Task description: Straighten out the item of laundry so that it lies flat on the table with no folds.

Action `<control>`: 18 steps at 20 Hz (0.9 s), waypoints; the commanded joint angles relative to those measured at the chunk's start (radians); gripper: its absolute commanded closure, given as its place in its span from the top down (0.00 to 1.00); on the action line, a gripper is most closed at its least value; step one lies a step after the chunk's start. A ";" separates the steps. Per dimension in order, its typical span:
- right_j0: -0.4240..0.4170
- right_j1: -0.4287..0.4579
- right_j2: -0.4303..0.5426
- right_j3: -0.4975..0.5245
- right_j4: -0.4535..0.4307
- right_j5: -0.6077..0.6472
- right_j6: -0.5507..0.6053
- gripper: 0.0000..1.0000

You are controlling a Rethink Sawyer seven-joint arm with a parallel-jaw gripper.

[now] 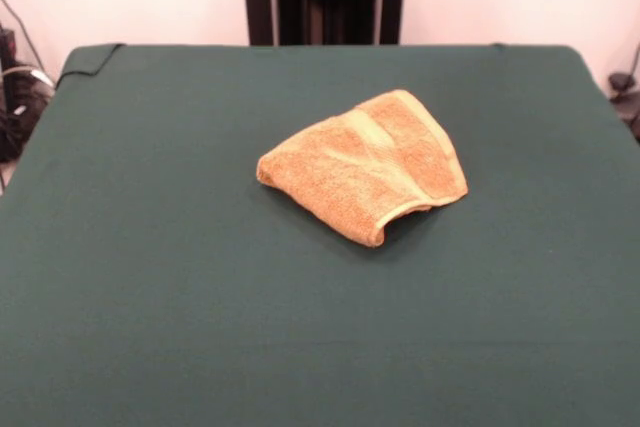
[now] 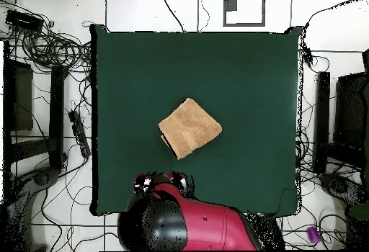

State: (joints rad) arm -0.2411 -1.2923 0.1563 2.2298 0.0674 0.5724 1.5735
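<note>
Folded towel (image 1: pixel 365 164) mid-table (image 1: pixel 150 277), tool unseen

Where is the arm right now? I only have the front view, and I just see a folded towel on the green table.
Observer: The arm is drawn back over the table's edge on the robot's side, seen from overhead.
Operator: Is it touching the towel?
Observer: No. A strip of bare green cloth lies between the arm and the towel.
Operator: Is the gripper open?
Observer: I cannot tell; the arm's red body hides it from above.
Operator: Is the towel near any table edge?
Observer: No, from overhead it sits about mid-table, doubled over into a rough diamond.
</note>
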 commanded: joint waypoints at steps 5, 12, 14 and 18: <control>0.011 0.091 0.151 0.163 -0.014 -0.041 -0.062 1.00; 0.002 0.175 0.165 0.187 -0.052 -0.127 -0.017 1.00; 0.002 0.197 0.162 0.189 -0.069 -0.149 -0.006 1.00; 0.008 0.248 0.148 0.185 -0.103 -0.189 0.021 1.00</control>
State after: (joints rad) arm -0.2397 -1.1806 0.2093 2.3144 0.0279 0.4635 1.5735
